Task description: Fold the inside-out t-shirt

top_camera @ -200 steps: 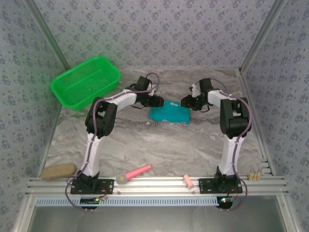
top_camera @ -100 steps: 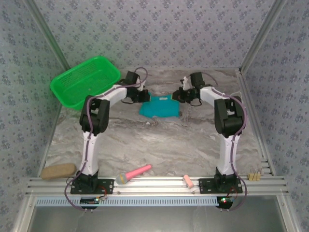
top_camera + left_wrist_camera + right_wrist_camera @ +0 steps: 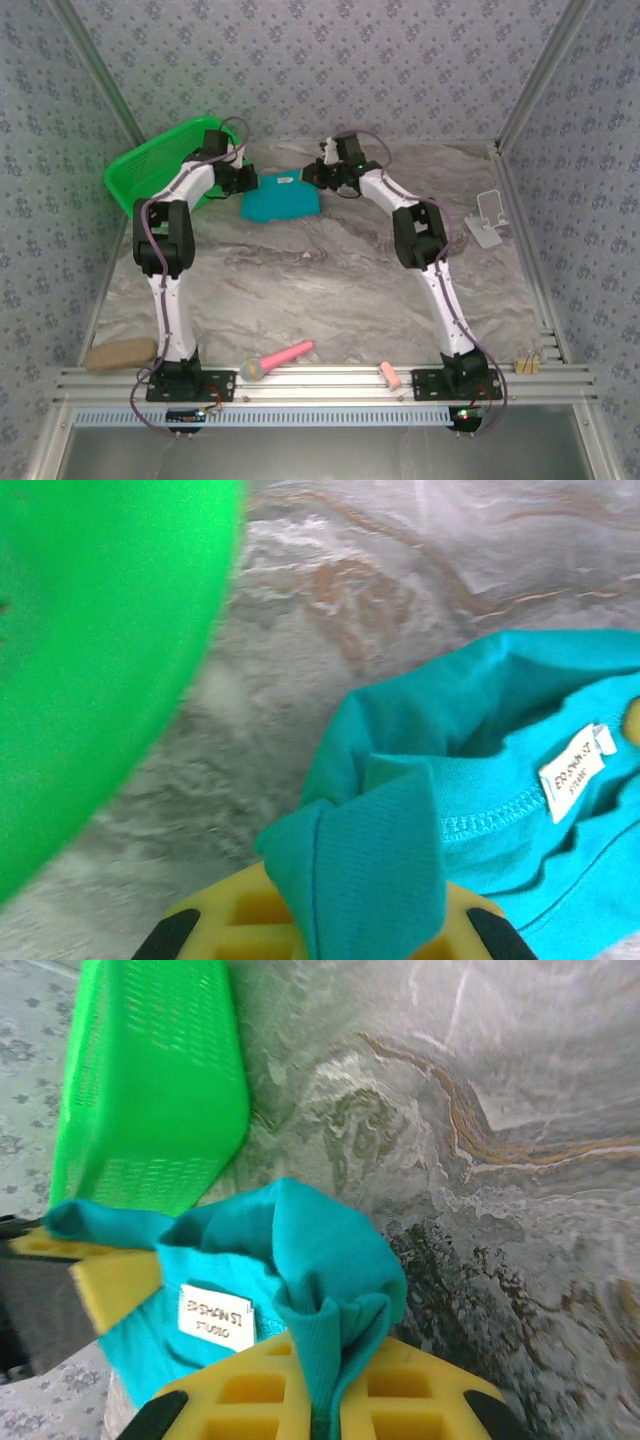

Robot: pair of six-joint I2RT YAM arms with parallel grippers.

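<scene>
Two grips on the t-shirt point(image 3: 282, 205): left gripper point(image 3: 244, 181) clenched on a fold at its left end, right gripper point(image 3: 318, 178) clenched on a fold at its right end, beside the white neck label point(image 3: 215, 1317). Yellow pads point(image 3: 440, 1390) mostly buried in cloth. Held out in a rough teal rectangle toward the far edge of the tabletop point(image 3: 330, 290), left of centre; sleeves and hem impossible to make out. Just left, green basket point(image 3: 150, 170) at the far left corner, partly behind the left arm. Well apart: white stand point(image 3: 486, 220) by the right edge; tan sponge point(image 3: 120, 353), pink toy microphone point(image 3: 280, 358) and pink block point(image 3: 389, 376) along the near edge.
</scene>
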